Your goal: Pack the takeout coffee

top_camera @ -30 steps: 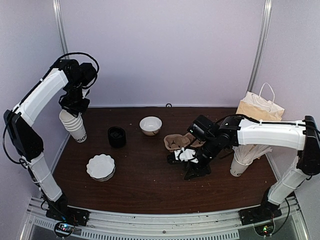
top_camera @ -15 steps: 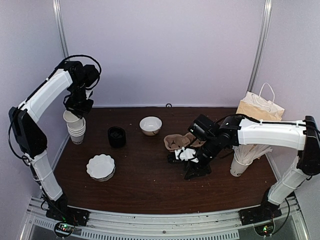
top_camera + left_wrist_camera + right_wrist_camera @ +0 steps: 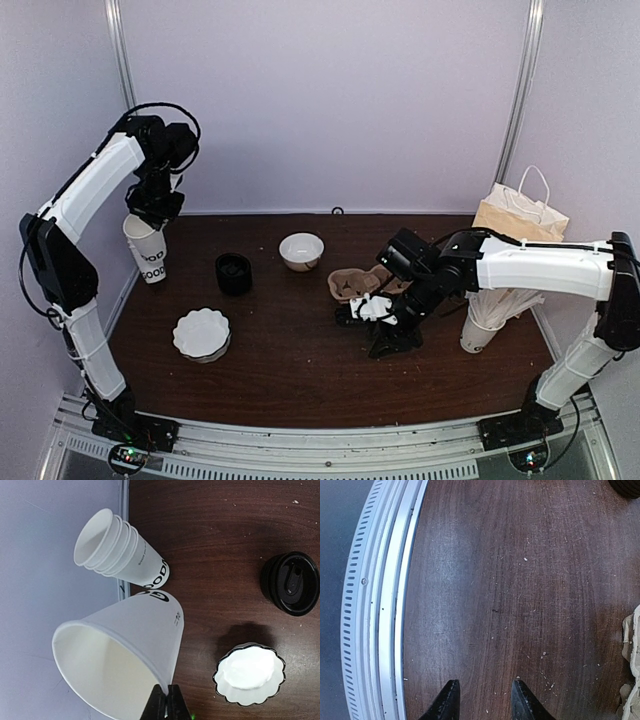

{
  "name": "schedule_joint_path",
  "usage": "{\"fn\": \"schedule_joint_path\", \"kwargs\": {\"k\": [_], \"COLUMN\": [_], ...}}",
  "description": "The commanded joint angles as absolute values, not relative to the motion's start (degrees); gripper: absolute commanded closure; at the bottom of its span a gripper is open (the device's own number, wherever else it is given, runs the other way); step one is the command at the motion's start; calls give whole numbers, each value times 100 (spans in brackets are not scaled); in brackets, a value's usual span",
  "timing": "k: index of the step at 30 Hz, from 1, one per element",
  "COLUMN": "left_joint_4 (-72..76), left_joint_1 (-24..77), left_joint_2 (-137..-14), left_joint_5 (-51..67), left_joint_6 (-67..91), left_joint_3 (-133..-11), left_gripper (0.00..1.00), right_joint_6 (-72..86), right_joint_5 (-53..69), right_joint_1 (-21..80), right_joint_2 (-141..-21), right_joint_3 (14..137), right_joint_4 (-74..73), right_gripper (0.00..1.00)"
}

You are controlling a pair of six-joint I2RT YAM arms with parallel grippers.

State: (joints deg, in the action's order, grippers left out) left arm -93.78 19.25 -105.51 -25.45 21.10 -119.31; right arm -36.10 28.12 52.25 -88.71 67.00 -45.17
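Note:
My left gripper is shut on the rim of the takeout coffee cup, a single white paper cup with dark print near its base and no lid. It holds the cup tilted in the air just beside the nested cup stack. In the top view this gripper and its cup are at the table's far left, with the stack's base showing just below. My right gripper is open and empty, low over bare table at centre right.
A black lid stack and a white fluted dish lie right of the cups. A white bowl, a cardboard cup carrier, a cup of wrapped sticks and a paper bag stand centre to right.
The left gripper set the tilted, lifted stack back down, then drew the top cup up off it. The right arm has not moved.

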Motion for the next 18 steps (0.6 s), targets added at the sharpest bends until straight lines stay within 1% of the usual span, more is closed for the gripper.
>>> {"fn": "schedule_joint_path", "kwargs": {"k": [1,11,15,18], "left_joint_4": [-9419,-9444,-9125,-8912], "left_joint_1": [1951,1960,2007,2271], "left_joint_2": [-10547,-10470,-10285,-10209], "left_joint_5": [-2620,-2570,-2092,-1542], "left_joint_6": [2064,1984,1795,1544], "left_joint_3": [-11936,-11951,-11862,-11893], "left_gripper": [100,100,100,100], "right_joint_6": [-3652,-3661,-3539,-3315], "right_joint_5": [2718,2718,2718,2734], "right_joint_1": [5177,5177,5101,4769], "right_joint_2": [-8691,-8720,-8637,-8508], "right_joint_3": [6659,6644,6707,6978], "right_joint_4": [-4468,-4461,-4431,-4503], "right_gripper": [61,61,61,61]}}
